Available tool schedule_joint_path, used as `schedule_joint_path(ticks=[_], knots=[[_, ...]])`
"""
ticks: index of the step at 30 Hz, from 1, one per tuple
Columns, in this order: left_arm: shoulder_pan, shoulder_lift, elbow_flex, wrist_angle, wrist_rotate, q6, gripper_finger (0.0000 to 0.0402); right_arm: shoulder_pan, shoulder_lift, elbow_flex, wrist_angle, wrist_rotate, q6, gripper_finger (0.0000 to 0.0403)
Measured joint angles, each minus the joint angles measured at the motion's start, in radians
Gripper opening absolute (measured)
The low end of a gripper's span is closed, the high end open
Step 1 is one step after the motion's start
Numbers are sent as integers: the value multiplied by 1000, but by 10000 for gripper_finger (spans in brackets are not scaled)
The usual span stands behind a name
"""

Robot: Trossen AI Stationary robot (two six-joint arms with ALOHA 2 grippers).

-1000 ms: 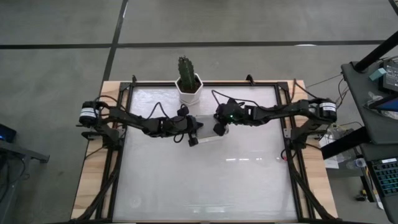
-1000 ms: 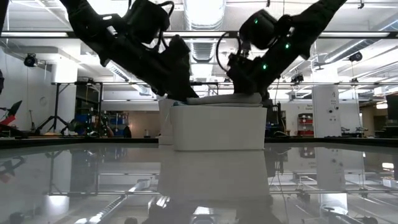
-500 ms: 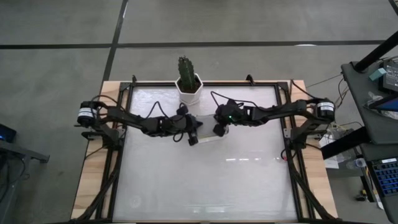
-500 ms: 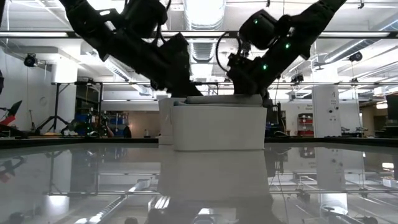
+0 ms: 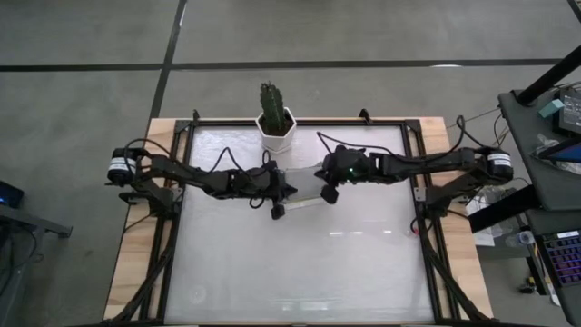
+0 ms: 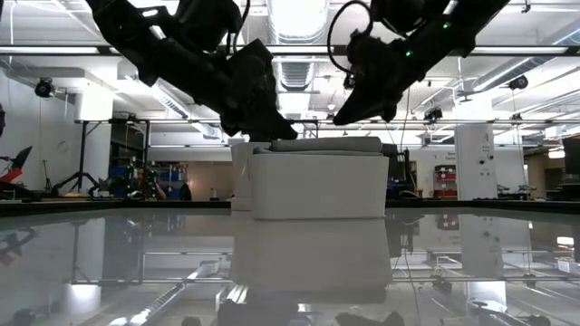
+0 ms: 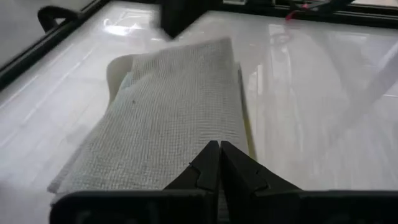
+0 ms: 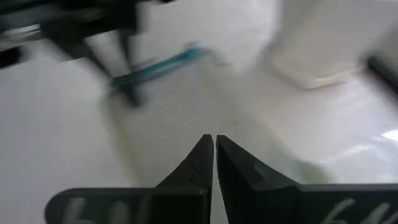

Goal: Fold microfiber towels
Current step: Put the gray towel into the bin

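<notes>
A white tray (image 6: pixel 317 186) stands on the table behind the middle, below the plant. A folded grey towel (image 7: pixel 174 112) lies flat on top of a stack in it. A yellow towel's edge (image 7: pixel 247 134) and a teal edge (image 7: pixel 126 81) peek out below it. My left gripper (image 6: pixel 265 134) is shut, its tips at the grey towel's left end (image 5: pixel 289 186). My right gripper (image 6: pixel 344 116) is shut and hangs above the stack's right end, clear of it. The right wrist view is blurred and shows the grey towel (image 8: pixel 180 112) below that gripper. My left gripper's shut fingertips (image 7: pixel 219 149) stand low over the grey towel's left end (image 7: pixel 186 158), slanting down from the table's left. I cannot tell whether they touch the cloth. The towel lies flat on the stack in the tray.
A potted cactus in a white pot (image 5: pixel 275 127) stands just behind the tray at the table's far edge. The glossy white tabletop (image 5: pixel 300 263) stretches toward the near edge. A black frame rail (image 5: pixel 422 227) runs along each side.
My right gripper has risen from the stack's right end, still shut, leaving the grey towel lying on the tray. The towel stack has kept its place.
</notes>
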Motion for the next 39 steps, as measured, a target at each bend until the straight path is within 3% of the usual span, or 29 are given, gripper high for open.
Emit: schedule_joint_path(ticks=[4,19,31,39], knots=[[-3,12,0,3,21,-6,0,22,-12,-17,0,-120,24,12],[-2,19,0,-78,24,-67,0,31,124,-70,57,-120,44,12],[1,-21,20,-80,12,-51,0,29,44,-71,43,-120,33,12],[17,-18,49,-75,-108,-26,0,2,-23,-71,48,-114,-3,12]])
